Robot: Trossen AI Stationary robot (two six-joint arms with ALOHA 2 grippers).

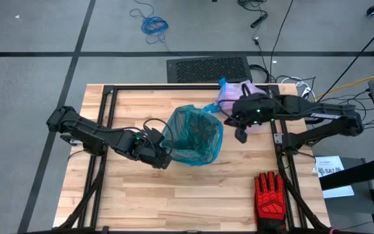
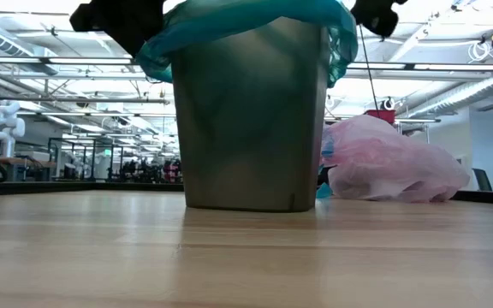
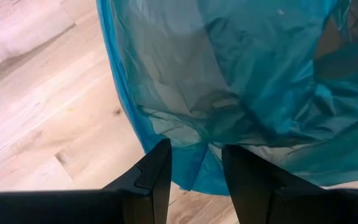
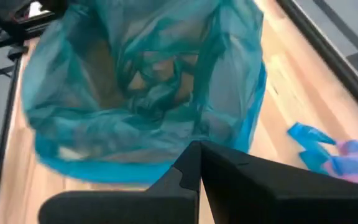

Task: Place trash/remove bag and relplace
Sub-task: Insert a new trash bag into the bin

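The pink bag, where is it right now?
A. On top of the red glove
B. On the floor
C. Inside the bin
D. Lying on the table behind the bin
D: the pink bag lies on the table at the far edge behind the bin, which wears a teal bag instead; the red glove sits apart near the front.

Teal-green translucent bag is lining a grey bin. Pinkish-lavender translucent bag is showing a bright blue drawstring rim. Red-and-black glove is lying on light wood table with black frame rails. Both arms are showing dark.
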